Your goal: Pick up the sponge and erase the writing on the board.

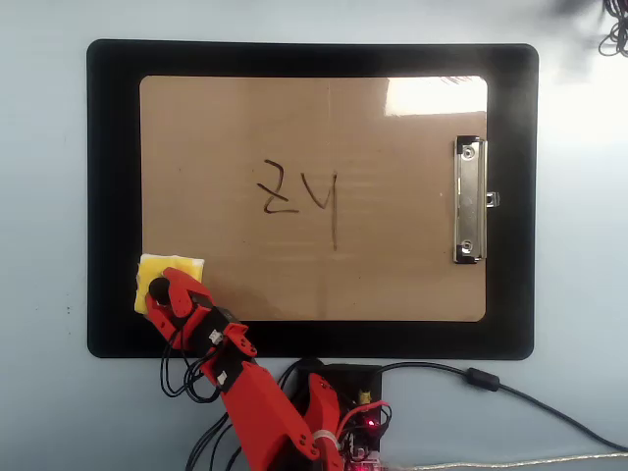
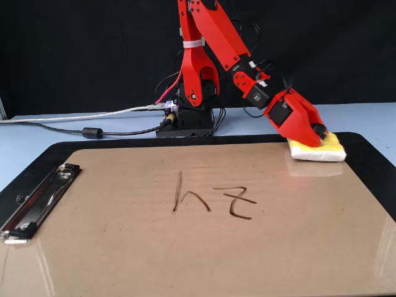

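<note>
The yellow sponge (image 1: 186, 267) lies at the board's lower left corner in the overhead view, partly on the black mat; in the fixed view the sponge (image 2: 332, 148) is at the far right. My red gripper (image 1: 158, 289) is down on it, its jaws closed in on the black knob, which shows only as a dark spot between the fingers (image 2: 318, 131). The brown board (image 1: 392, 255) lies flat on the mat. The dark writing (image 1: 299, 196) sits at the board's middle, well away from the sponge, and shows again in the fixed view as the writing (image 2: 213, 201).
A silver clip (image 1: 469, 201) holds the board's right short edge in the overhead view. The black mat (image 1: 113, 147) frames the board. The arm's base (image 1: 334, 397) and a cable (image 1: 510, 392) lie on the pale table just below the mat.
</note>
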Robot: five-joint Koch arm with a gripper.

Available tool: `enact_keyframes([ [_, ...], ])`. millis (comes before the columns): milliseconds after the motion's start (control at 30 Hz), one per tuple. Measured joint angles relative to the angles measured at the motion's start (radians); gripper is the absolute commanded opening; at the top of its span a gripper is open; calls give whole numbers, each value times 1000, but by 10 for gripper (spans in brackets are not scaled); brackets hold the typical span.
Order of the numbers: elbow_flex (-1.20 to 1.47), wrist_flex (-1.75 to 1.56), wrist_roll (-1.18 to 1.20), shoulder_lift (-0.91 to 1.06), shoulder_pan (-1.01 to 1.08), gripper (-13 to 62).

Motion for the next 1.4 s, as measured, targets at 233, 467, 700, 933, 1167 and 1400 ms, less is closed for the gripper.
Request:
enact_keyframes([
  [233,2,9,-18,28,67,-80],
  [467,-261,729,-61,296,287,-80],
  [700,-687,1424,20,325,776,-80],
  [933,-426,1215,405,264,1226,-80],
  [1167,-123,988,403,460,1298,-80],
  [1400,66,784,267,532,1232,-80],
])
